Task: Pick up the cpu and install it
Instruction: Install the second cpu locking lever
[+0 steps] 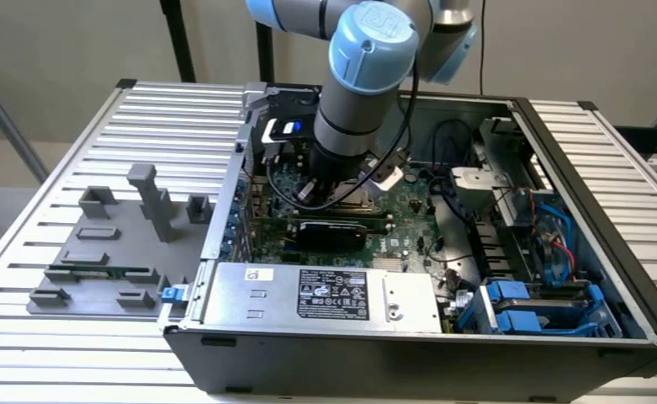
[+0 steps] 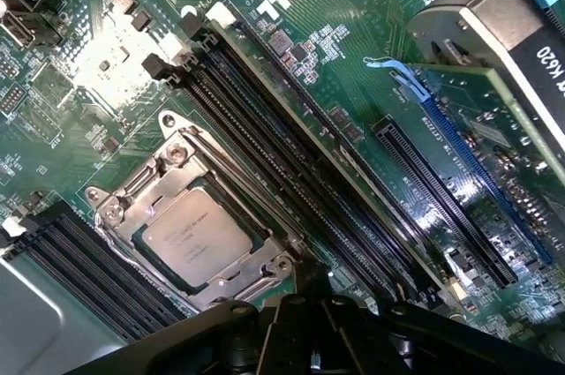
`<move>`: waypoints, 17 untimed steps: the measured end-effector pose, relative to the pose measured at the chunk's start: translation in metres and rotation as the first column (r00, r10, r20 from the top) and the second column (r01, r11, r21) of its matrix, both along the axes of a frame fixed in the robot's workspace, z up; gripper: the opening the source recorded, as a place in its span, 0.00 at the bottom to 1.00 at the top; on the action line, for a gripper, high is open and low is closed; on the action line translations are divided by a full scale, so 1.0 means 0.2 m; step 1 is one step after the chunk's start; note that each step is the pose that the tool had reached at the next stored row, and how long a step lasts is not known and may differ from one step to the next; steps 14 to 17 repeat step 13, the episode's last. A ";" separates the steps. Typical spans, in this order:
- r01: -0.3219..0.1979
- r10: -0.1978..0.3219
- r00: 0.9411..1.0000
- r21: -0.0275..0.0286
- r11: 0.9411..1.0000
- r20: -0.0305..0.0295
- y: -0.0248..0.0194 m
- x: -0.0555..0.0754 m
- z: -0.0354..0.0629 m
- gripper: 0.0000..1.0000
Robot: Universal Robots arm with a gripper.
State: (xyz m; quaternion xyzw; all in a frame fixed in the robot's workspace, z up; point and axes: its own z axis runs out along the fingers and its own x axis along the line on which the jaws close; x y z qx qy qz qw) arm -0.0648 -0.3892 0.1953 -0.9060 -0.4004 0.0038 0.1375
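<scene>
Arm reaches down into the case (image 1: 597, 210) — pincer pressed together, empty — above the socketed cpu (image 2: 196, 232).

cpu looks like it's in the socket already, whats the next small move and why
Probably lift the gripper straight up, slowly. In the wrist view the cpu lies flat inside the socket frame, apart from the shut gripper, which holds nothing.

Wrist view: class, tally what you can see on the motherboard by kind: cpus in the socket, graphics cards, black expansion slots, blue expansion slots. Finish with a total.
cpu: 1
graphics card: 1
black expansion slot: 1
blue expansion slot: 1
Total: 4
</scene>
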 end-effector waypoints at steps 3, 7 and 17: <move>0.000 0.000 1.000 -0.002 1.000 0.000 0.001 0.00 0.021 0.11; 0.000 0.000 1.000 -0.003 1.000 0.000 0.001 0.00 0.043 0.11; 0.000 0.000 1.000 -0.003 1.000 0.000 0.001 0.00 0.044 0.11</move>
